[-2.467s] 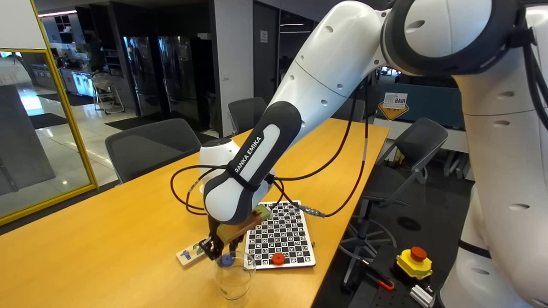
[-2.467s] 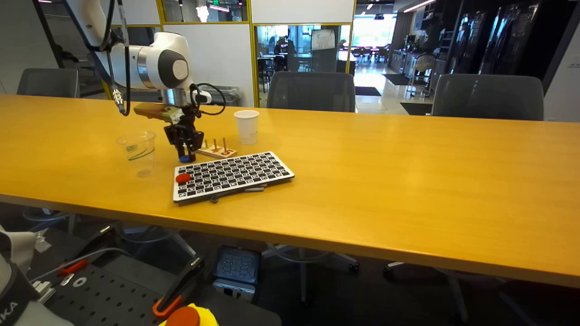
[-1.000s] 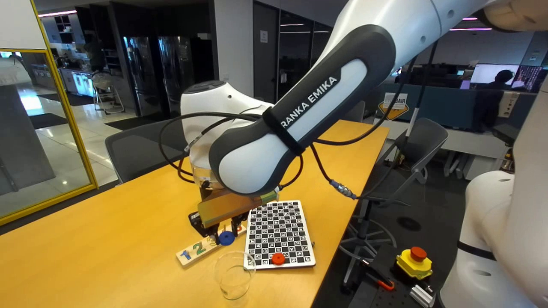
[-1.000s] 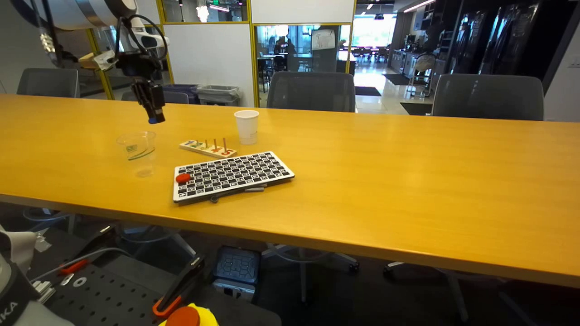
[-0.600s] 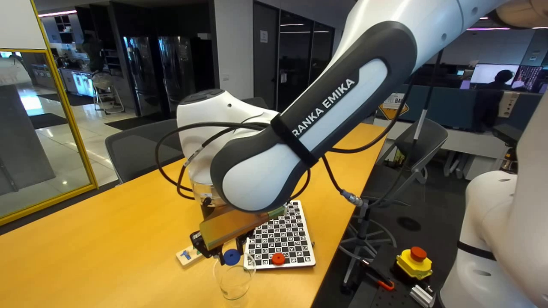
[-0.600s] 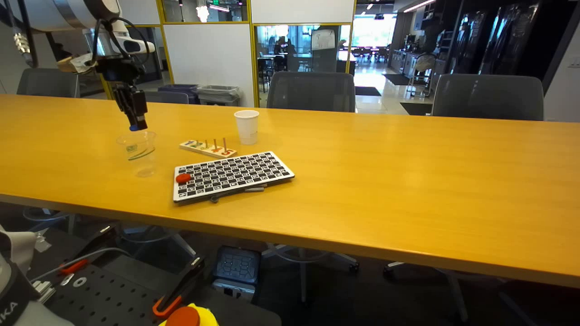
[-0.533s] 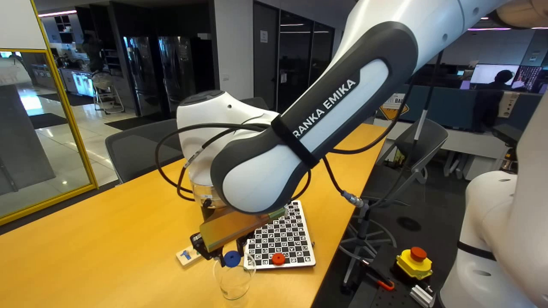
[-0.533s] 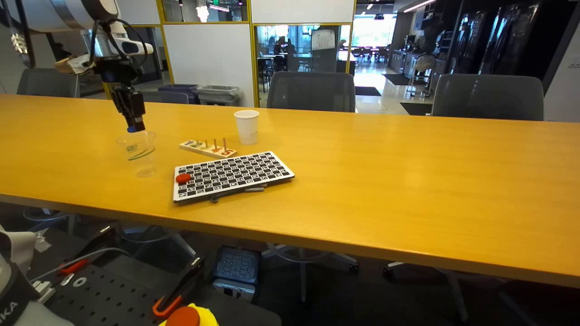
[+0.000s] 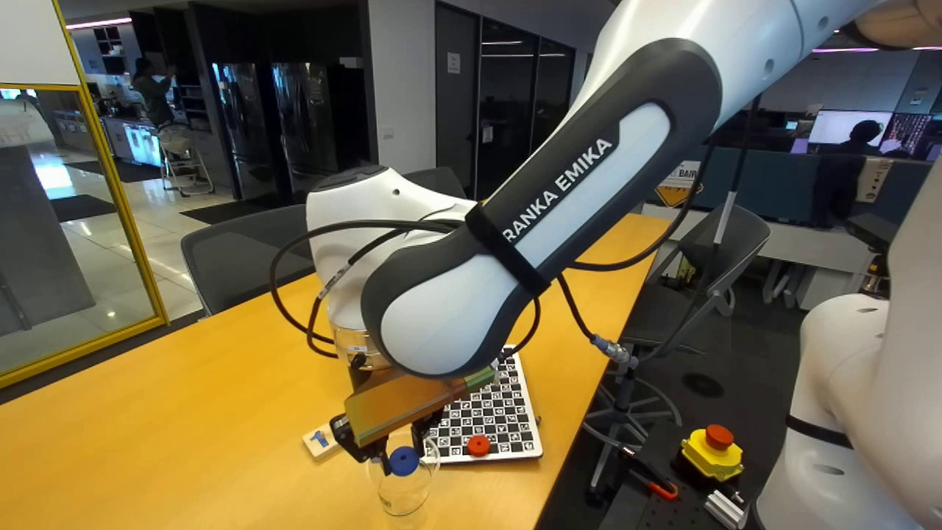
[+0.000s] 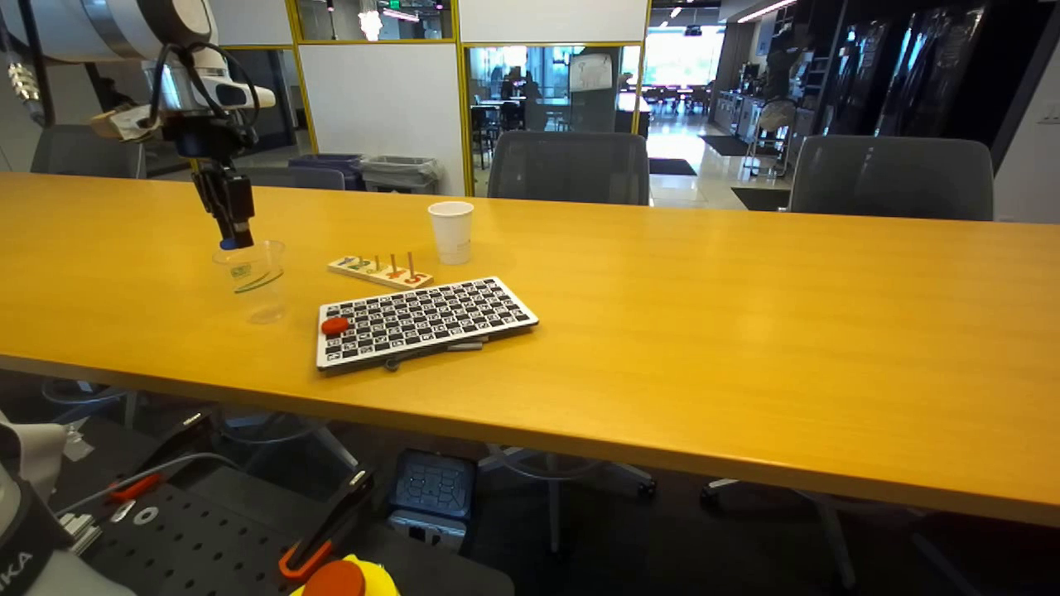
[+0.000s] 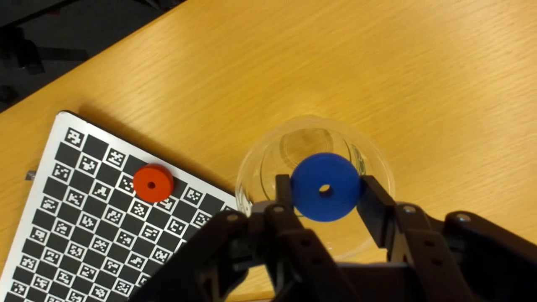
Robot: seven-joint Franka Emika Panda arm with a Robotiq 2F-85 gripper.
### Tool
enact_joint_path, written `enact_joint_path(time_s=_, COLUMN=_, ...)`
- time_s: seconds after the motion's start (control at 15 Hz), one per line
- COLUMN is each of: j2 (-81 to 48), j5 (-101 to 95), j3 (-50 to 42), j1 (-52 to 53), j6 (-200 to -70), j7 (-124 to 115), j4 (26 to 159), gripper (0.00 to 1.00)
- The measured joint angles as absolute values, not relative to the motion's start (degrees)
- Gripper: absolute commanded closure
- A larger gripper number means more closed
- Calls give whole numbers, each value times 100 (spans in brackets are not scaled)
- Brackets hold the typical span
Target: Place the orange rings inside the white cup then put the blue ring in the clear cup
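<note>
A checkered board [image 10: 435, 319] bearing an orange ring [image 11: 162, 177] sits beside the clear cup [image 10: 259, 287] on a tabletop [image 10: 704, 331] — a numbered peg strip [image 10: 383, 275] and white cup [image 10: 452, 236] farther off. The pincer [image 11: 326, 188] clamps the blue ring [image 11: 325, 171] at the clear cup's mouth — diameter across the grip, flat, holed face toward the wrist view.

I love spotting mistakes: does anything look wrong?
A red-orange ring lies on the checkered board. That's odd, because orange goes in the white cup first, but the pincer holds the blue ring over the clear cup.
</note>
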State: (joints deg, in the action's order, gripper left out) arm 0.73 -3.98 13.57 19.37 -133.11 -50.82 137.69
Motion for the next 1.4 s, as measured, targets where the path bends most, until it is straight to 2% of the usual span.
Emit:
enact_joint_path(time_s=0.2, j2=73, j5=-327, j3=1357, j1=1886, j6=-13314, j7=-5063, j4=13771, gripper=2)
enact_joint_path(time_s=0.27, j2=73, j5=-327, j3=1357, j1=1853, j6=-13318, j7=-5059, j4=13771, gripper=0)
enact_joint_path(time_s=1.4, j2=324, j5=-269, j3=735, j1=709, j6=-13761, j7=-4699, j4=14307, gripper=0)
